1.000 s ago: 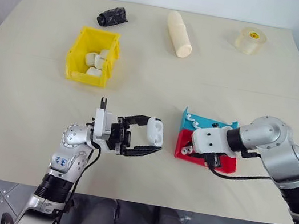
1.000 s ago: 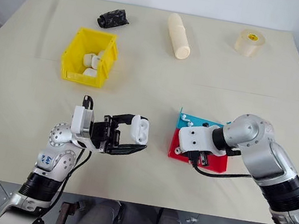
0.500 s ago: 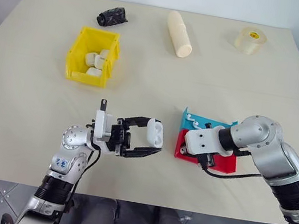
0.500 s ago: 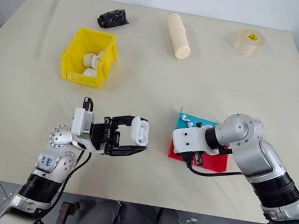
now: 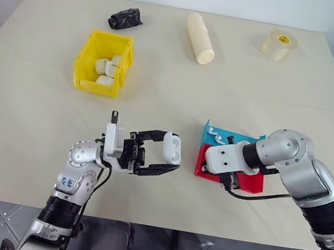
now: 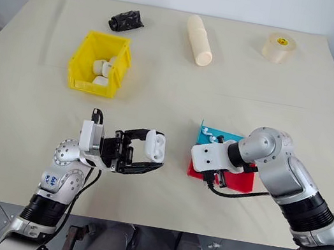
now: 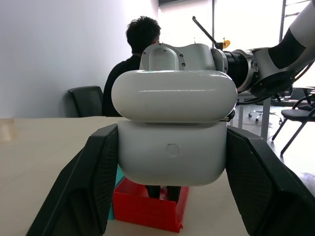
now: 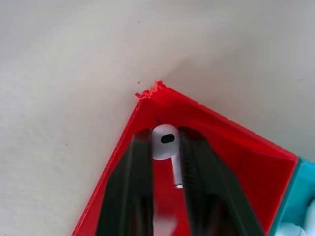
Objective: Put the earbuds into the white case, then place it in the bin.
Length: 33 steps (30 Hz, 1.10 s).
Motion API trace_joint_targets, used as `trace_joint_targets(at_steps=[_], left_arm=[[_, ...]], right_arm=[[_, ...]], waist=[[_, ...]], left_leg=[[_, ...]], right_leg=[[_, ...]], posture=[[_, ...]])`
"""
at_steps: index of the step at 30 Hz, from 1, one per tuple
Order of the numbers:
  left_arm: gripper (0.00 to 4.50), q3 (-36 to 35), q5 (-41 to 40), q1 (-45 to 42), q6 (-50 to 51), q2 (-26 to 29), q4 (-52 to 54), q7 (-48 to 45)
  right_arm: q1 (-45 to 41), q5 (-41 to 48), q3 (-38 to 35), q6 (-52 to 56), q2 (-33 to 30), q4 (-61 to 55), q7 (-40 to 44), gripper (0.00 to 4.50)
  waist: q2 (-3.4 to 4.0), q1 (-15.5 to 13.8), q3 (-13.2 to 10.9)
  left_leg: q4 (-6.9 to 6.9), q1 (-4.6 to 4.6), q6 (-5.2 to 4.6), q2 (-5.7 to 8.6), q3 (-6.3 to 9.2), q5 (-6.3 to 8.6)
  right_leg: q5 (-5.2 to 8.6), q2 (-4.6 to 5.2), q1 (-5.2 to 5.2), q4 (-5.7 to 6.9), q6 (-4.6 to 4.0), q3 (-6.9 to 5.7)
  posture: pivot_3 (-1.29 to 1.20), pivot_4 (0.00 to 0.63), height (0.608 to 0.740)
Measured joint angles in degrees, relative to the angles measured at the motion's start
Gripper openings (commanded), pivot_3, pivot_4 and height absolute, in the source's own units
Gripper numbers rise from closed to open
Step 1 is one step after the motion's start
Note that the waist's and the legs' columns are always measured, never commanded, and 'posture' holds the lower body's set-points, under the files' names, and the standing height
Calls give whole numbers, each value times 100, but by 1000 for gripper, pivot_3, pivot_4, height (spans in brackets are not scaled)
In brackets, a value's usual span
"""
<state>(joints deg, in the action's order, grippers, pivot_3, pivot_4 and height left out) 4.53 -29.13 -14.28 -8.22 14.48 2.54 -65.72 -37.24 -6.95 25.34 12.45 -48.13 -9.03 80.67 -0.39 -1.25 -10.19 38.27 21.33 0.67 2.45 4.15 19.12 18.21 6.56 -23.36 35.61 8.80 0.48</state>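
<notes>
My left gripper [image 5: 173, 153] is shut on the white case [image 5: 173, 146], held above the table's near middle with its lid hinged open. In the left wrist view the case [image 7: 173, 152] sits clamped between both black fingers [image 7: 96, 177]. My right gripper [image 5: 206, 166] points down into a corner of the shallow red tray [image 5: 247, 181]. In the right wrist view its fingers [image 8: 138, 167] press either side of one earbud [image 8: 165, 139] lying in that corner. Two more earbuds lie in the blue tray [image 5: 242, 139] behind. The yellow bin [image 5: 96, 85] stands at the far left.
Several white cases lie inside the bin. A cream cylinder [image 5: 200, 38], a tape roll [image 5: 279, 46] and a crumpled black object [image 5: 125, 18] lie along the table's far side. A seated person [image 7: 140, 44] shows beyond the table in the left wrist view.
My right gripper's fingers have closed in on the earbud in the red tray, and that arm shifted slightly left. The left gripper and case have stayed put.
</notes>
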Motion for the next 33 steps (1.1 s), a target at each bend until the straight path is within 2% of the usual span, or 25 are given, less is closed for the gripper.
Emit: trace_joint_targets(at_steps=[12, 15, 20, 26, 33], left_arm=[[2801, -18, -1, -6, 0, 32, -7, -22], [2801, -20, -3, -7, 1, 41, -8, -25], [2801, -20, -10, 2, 15, 62, -3, -35], [2801, -16, -78, -15, 162, 93, 0, -80], [2801, -12, -112, -246, 356, 101, -56, -115]], right_arm=[[291, 214, -228, 196, -87, -301, -56, 367], [463, 593, -668, 334, -177, -533, -101, 367], [1294, 1632, -1938, 394, -235, -736, -281, 367], [2106, 3384, -3231, 1058, 889, -1068, -1210, 367], [2571, 5010, -3535, 1693, 2158, -1761, -2571, 367]], waist=[[0, -4, 0], [0, -12, 0], [-1, -22, -1], [-1, 2, -1], [0, -8, -1]], left_leg=[[0, 1, 0, 1, 0, 0], [0, 2, 0, 0, 2, 0], [-3, 3, 0, 1, 1, 1], [-4, -2, 3, -8, 2, -1], [-5, -1, 3, -3, 5, -1]], right_leg=[[0, 1, 0, -1, 0, 0], [0, 2, 0, -1, 0, -1], [0, 3, 3, -5, 0, -1], [-2, -4, 2, 2, -3, -1], [-2, 0, 1, 2, -4, 0]], posture=[[0, 150, 740], [0, 150, 740], [0, 150, 740], [0, 150, 740], [0, 150, 740]])
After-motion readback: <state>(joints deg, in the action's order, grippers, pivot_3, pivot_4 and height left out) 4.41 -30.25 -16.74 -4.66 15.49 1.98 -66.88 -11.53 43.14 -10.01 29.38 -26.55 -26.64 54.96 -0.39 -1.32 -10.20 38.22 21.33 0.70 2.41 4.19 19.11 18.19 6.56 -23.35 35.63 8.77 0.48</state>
